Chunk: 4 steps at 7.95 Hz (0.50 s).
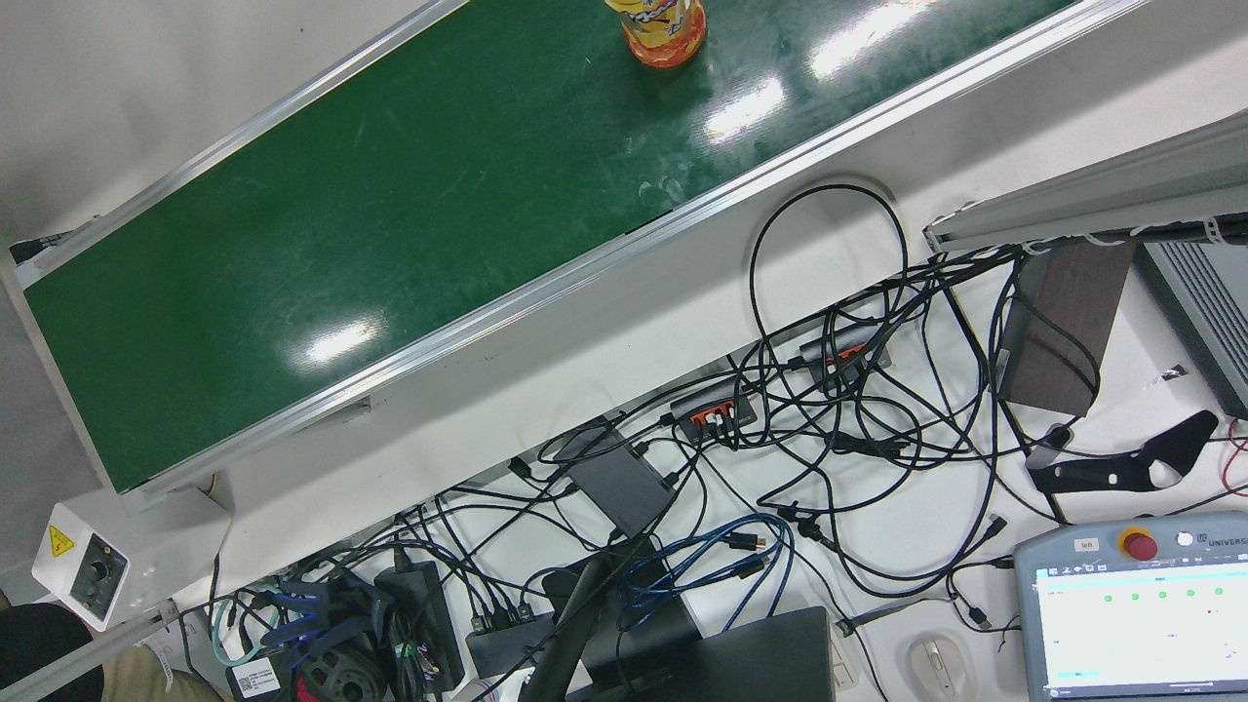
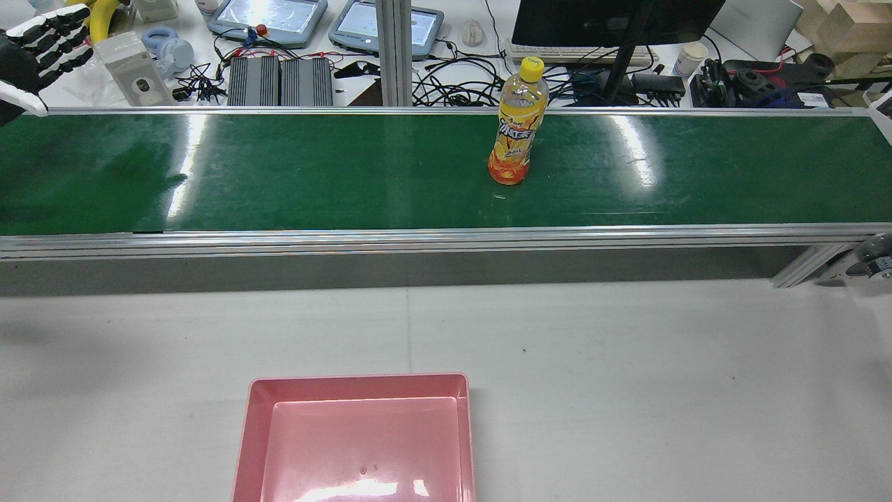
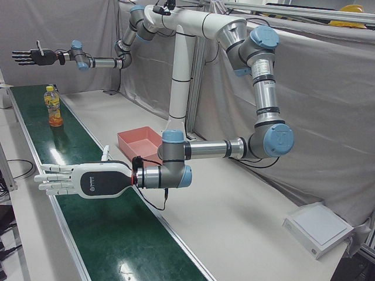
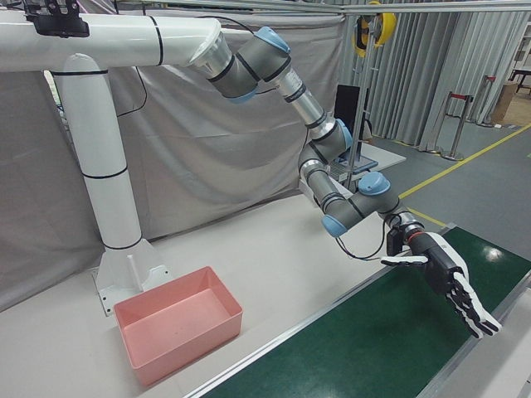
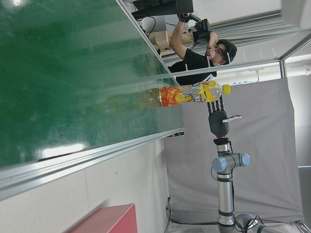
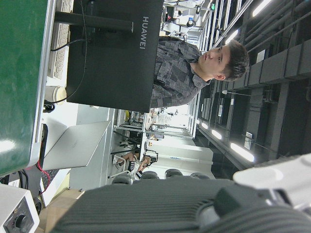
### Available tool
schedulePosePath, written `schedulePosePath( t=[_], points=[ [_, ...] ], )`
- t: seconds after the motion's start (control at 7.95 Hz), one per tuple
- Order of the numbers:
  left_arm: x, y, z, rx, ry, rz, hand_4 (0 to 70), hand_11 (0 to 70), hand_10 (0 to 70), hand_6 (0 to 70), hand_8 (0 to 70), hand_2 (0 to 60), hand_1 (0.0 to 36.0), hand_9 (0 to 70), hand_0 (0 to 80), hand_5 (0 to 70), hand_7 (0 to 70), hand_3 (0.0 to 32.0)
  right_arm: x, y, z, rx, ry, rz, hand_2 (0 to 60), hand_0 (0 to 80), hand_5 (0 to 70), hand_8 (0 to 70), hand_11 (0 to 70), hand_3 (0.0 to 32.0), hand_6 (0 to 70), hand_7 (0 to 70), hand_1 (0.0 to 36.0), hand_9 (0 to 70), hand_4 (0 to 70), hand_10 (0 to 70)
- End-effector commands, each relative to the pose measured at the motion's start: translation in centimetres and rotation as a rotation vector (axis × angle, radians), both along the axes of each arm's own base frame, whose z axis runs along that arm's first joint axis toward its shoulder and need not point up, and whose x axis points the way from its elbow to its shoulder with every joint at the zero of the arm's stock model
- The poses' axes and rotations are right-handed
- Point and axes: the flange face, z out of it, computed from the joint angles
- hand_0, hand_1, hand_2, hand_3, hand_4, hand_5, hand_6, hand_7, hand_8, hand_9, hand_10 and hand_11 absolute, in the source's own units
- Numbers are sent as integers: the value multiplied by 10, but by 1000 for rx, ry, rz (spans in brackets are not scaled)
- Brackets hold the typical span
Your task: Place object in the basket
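Observation:
An orange-yellow drink bottle (image 2: pixel 516 125) with a yellow cap stands upright on the green conveyor belt (image 2: pixel 279 174). It also shows in the front view (image 1: pixel 665 29), the left-front view (image 3: pixel 54 106) and the left hand view (image 5: pixel 189 94). The pink basket (image 2: pixel 359 380) sits empty on the white table in front of the belt; it also shows in the left-front view (image 3: pixel 135 143) and the right-front view (image 4: pixel 182 344). My left hand (image 3: pixel 82 181) is open, fingers straight, above the belt's left end, far from the bottle; it also shows in the rear view (image 2: pixel 38 52) and the right-front view (image 4: pixel 444 282). My right hand (image 3: pixel 32 57) is open above the belt beyond the bottle, also in the left hand view (image 5: pixel 218 119).
The belt has raised aluminium rails (image 2: pixel 418 237) along both sides. Beyond it lie cables, teach pendants (image 2: pixel 268 17) and a monitor (image 2: pixel 613 21). The arms' white pedestal (image 4: pixel 116 215) stands behind the basket. A person (image 5: pixel 199 48) stands past the belt.

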Motion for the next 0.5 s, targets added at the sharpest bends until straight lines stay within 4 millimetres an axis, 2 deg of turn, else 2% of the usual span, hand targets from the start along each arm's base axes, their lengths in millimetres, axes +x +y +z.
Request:
schedulePosePath(
  t=[0.0,0.38],
  points=[
    [-1,0,0,1,0,-1,75,54,26,0,10,0,65,10,576,108,0,0,0,0,0,0,-1,0,0,0,0,0,0,0,0,0,0,0,0,0],
    [0,0,0,1,0,1,74,57,28,0,11,0,65,12,576,110,0,0,0,-1,-3,6,-1,0,0,0,0,0,0,0,0,0,0,0,0,0]
  ],
)
